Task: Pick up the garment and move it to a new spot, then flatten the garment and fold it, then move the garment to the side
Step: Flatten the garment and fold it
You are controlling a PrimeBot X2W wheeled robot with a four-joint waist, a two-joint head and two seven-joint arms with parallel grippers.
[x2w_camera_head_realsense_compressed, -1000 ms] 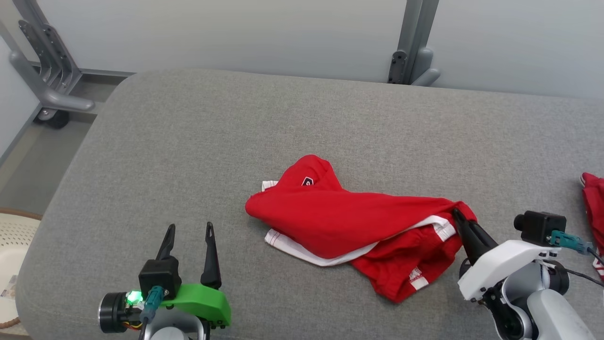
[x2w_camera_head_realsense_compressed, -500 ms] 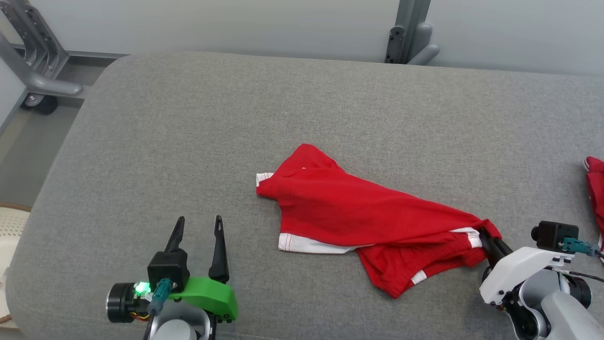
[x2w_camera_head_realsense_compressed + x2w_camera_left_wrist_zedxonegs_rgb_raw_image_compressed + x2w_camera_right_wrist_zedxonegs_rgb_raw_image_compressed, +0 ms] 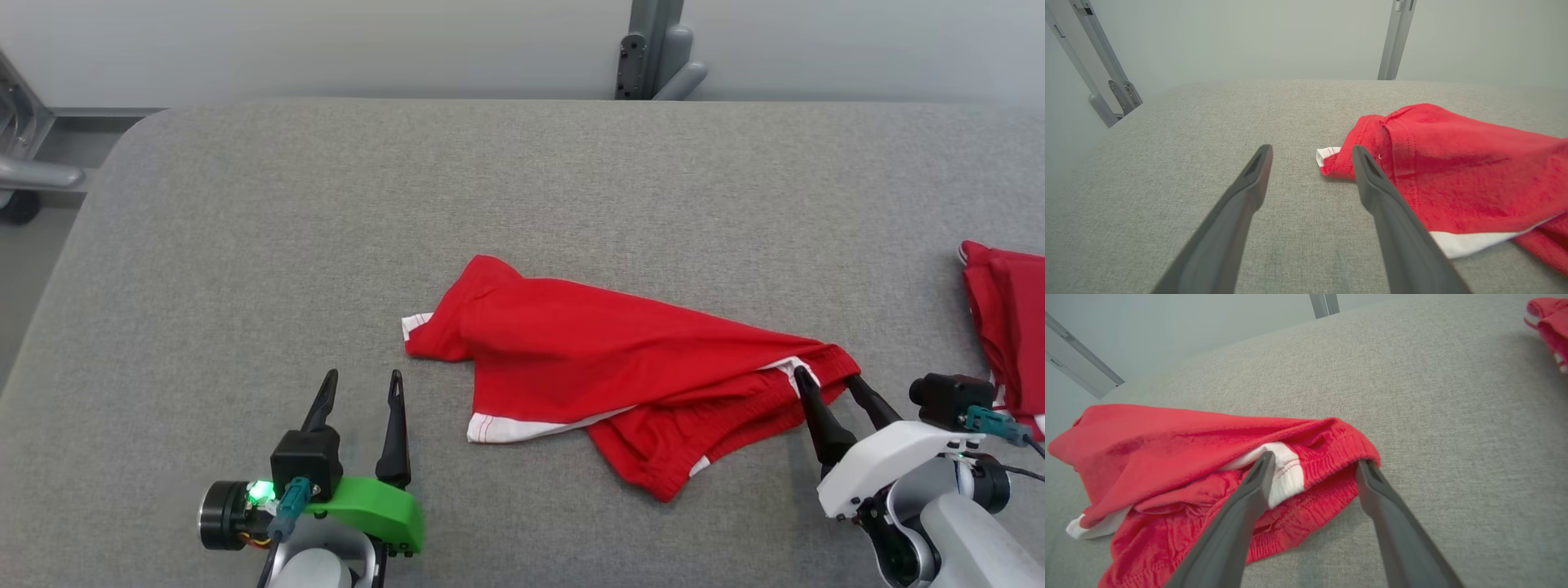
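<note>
Red garment with white trim (image 3: 604, 359) lies crumpled right of centre on the grey woven padded surface (image 3: 326, 229), with both grippers open.

At the left the surface's rounded edge drops towards a grey metal frame (image 3: 33, 167) and floor; the left gripper (image 3: 363, 376) hovers by the near edge, fingers apart on nothing, bare fabric wide around it; the garment's white-hemmed left corner lies near it, apart; the right gripper (image 3: 824, 376) has its fingers spread astride the garment's elastic right end, not pinching; a second red cloth piece (image 3: 1008, 327) sits at the right edge, apart; bare surface runs back to a pale wall with a grey metal post (image 3: 649, 49).
</note>
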